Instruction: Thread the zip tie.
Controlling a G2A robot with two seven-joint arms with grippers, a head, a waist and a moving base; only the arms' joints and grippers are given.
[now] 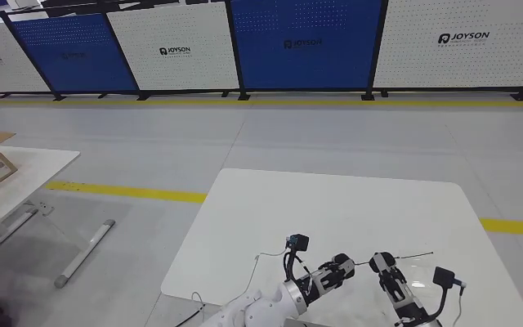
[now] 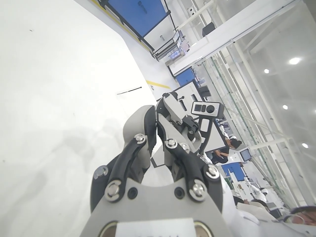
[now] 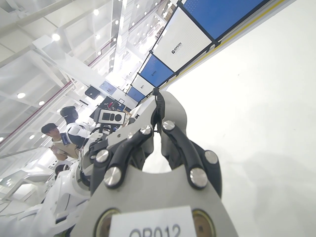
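Zip tie (image 1: 417, 257) (image 2: 129, 90): lay flat on desk (image 1: 327, 204), toward robot's side. Sat just beside right tool (image 1: 381, 262) (image 3: 157, 101), on its outer side, not touching. Ran approx. crosswise on desk, thin tail toward right tool, small knob (prob. head) at far end. Put right arm clearly nearer. Left tool (image 1: 350, 264) (image 2: 156, 114) farther off, w/ right tool between it and tie. Left tool pinched closed, nothing seen in it. Right tool closed too. Showed black strip (image 3: 159, 107) in the seam; pad or held piece, couldn't tell. Judged pickup best from right side, reaching outward along tie's axis.
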